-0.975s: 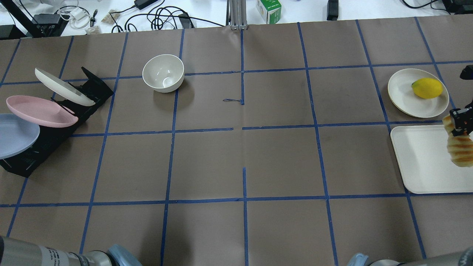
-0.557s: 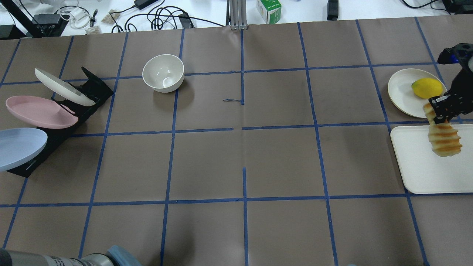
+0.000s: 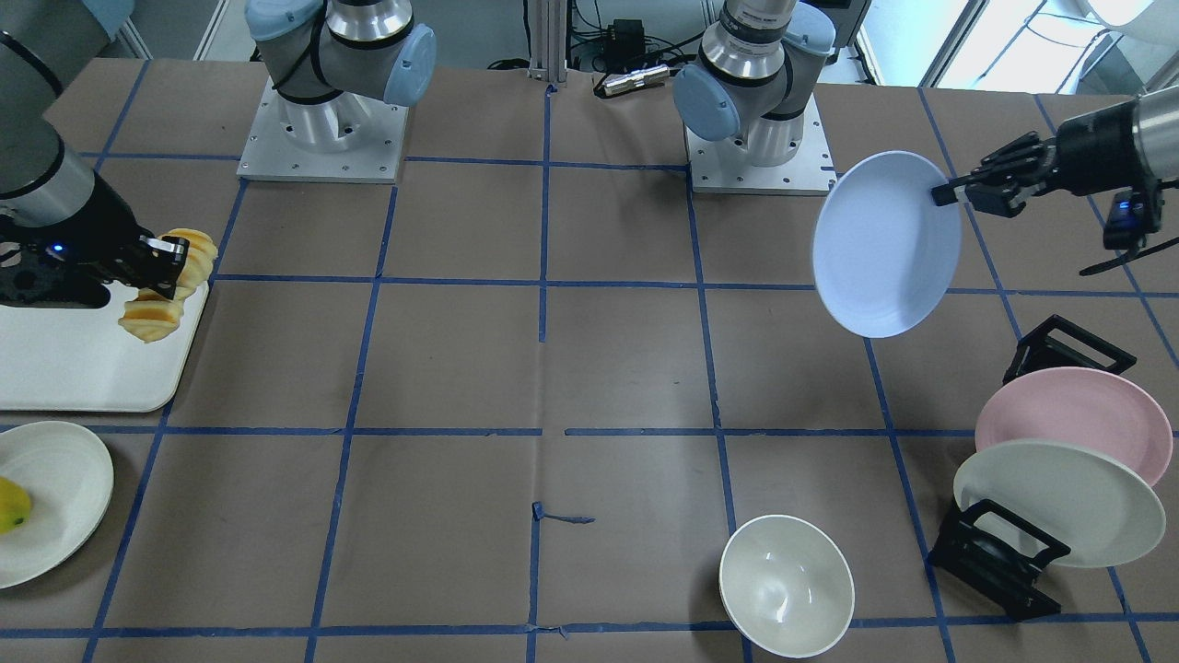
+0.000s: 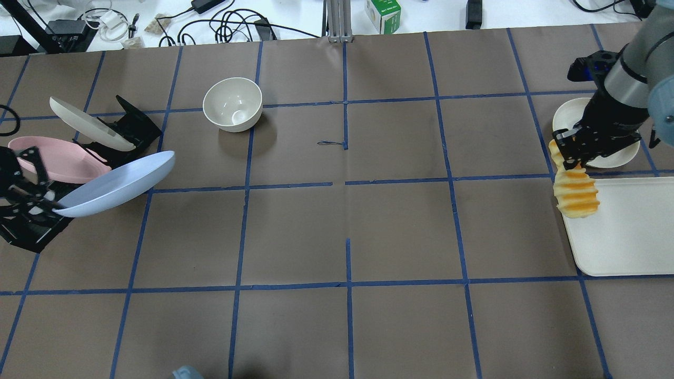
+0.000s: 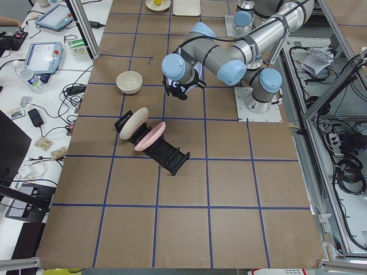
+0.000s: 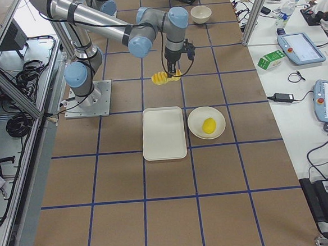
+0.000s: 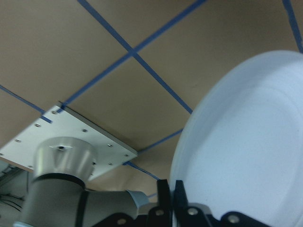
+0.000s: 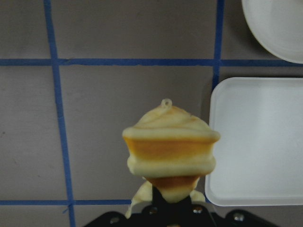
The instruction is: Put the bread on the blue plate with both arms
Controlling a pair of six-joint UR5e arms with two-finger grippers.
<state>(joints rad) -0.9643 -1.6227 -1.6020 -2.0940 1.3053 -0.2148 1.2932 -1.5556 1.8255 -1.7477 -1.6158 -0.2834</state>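
Note:
The blue plate (image 4: pixel 118 184) is tilted in the air just right of the rack. My left gripper (image 4: pixel 50 202) is shut on its rim, as the front view (image 3: pixel 949 191) and the left wrist view show. The plate also shows in the front view (image 3: pixel 884 244) and fills the right side of the left wrist view (image 7: pixel 246 142). My right gripper (image 4: pixel 568 158) is shut on one end of the bread (image 4: pixel 576 197), which hangs above the left edge of the white tray (image 4: pixel 626 231). The bread also shows in the front view (image 3: pixel 152 318) and the right wrist view (image 8: pixel 170 151).
A black rack (image 4: pixel 26 231) at the left holds a pink plate (image 4: pixel 58 163) and a cream plate (image 4: pixel 87 122). A cream bowl (image 4: pixel 233 103) stands behind the middle. A cream plate (image 3: pixel 55 497) with a yellow fruit (image 3: pixel 9 505) lies beyond the tray.
My left gripper has pulled the blue plate off the rack and swung it right and up. My right arm has carried the bread left, from over the tray to its left edge.

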